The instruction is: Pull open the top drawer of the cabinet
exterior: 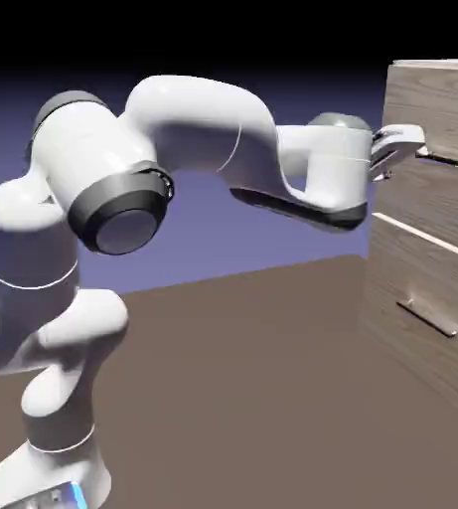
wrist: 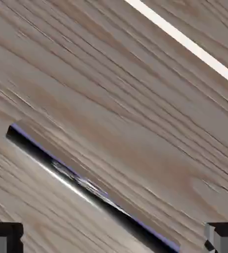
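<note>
however i look at it, going left to right, i have one white arm (exterior: pixel 198 119) on my feed, its base (exterior: pixel 52 472) low at the exterior view's left, with one small blue light on it. two dark-rimmed joint covers show near the arm's upper left, the nearer one (exterior: pixel 123 227) facing toward me. the arm bends across the top and ends at my one gripper (exterior: pixel 396 149), which reaches the upper part of the one cabinet (exterior: pixel 431 189) at the exterior view's right. i count two drawer fronts there, one above the other, with one pale seam (exterior: pixel 426 237) between them. the top drawer (exterior: pixel 436 114) is the upper one, right by my fingers, and its one dark bar handle (exterior: pixel 451 159) runs just beside them. the lower drawer (exterior: pixel 421 288) has one handle too (exterior: pixel 426 316). in the hand view, one fingertip sits at the bottom left and one at the bottom right, spread wide apart, with nothing pinched. between the two, the one handle slants from the left down to the bottom edge, and one pale strip crosses the upper right corner.
</note>
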You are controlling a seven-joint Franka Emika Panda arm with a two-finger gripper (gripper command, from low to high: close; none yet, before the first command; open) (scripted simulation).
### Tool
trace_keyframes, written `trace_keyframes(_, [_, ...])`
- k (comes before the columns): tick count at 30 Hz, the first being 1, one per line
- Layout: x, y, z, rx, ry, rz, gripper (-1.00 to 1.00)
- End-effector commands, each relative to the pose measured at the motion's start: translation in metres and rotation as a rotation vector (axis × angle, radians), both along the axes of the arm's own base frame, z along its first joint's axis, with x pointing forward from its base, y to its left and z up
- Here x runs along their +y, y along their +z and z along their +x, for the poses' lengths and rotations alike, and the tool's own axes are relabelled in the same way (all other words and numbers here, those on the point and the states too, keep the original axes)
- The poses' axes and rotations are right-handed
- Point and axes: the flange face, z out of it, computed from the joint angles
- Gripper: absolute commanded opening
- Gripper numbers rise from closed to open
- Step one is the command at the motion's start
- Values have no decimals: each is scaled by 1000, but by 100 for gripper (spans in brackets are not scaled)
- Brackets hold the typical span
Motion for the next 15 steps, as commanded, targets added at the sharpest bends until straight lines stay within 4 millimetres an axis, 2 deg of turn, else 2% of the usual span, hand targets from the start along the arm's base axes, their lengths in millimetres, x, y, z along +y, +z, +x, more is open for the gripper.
trace_keyframes(1, [-1, -2, 5, -14, 8, -79, 0])
trace_keyframes(8, [-8, -16, 40, -115, 51, -642, 0])
trace_keyframes(15, [-9, -16, 91, -121, 52, -673, 0])
